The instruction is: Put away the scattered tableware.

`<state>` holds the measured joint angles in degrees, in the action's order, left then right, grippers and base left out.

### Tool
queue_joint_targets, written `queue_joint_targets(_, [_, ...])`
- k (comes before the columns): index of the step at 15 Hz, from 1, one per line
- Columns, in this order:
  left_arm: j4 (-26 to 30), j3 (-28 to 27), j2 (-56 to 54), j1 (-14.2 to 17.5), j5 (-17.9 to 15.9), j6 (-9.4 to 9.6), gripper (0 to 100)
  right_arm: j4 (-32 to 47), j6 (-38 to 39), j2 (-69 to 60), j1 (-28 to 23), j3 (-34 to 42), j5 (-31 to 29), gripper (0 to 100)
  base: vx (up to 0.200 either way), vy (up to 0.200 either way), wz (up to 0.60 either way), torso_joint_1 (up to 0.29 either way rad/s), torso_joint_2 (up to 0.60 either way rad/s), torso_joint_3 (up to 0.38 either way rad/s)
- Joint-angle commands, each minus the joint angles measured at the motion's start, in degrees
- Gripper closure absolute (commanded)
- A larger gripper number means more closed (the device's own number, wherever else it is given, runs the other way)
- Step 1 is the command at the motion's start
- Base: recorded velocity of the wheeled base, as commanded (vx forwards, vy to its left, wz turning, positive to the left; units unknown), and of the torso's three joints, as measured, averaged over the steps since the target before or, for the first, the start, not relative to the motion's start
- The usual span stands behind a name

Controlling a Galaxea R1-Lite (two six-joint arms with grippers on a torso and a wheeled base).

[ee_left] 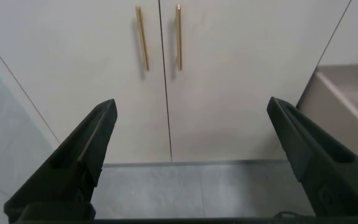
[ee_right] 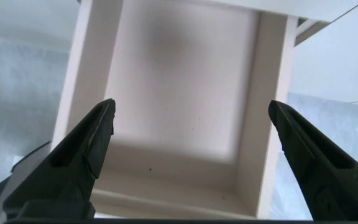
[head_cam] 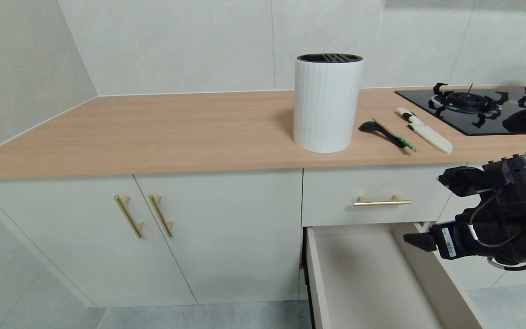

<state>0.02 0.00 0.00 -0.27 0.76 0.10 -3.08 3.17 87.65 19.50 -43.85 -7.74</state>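
A black spoon and a white knife are lying close together on the wooden counter, right of centre in the head view, between the white ribbed holder and the black hob. At the lower right, the right gripper is hanging over the pulled-out drawer, jaws spread wide; the left gripper, likewise spread, is facing the cabinet doors.

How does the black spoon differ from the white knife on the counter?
The black spoon is dark with a green handle end; the white knife is pale with a dark band. The spoon is thinner, the knife broader. The spoon lies nearer the white holder, the knife nearer the stove. Both lie flat on the wooden counter, slanted alike, not touching.
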Motion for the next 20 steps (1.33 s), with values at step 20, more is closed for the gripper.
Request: queue_joint_targets(20, [0.1, 0.0, 0.0, 0.0, 0.0, -0.01, 0, -3.0, -1.1, 8.8, -1.4, -11.3, 0.2, 0, 0.000, 0.000, 0.00, 0.107, -0.25, -0.145])
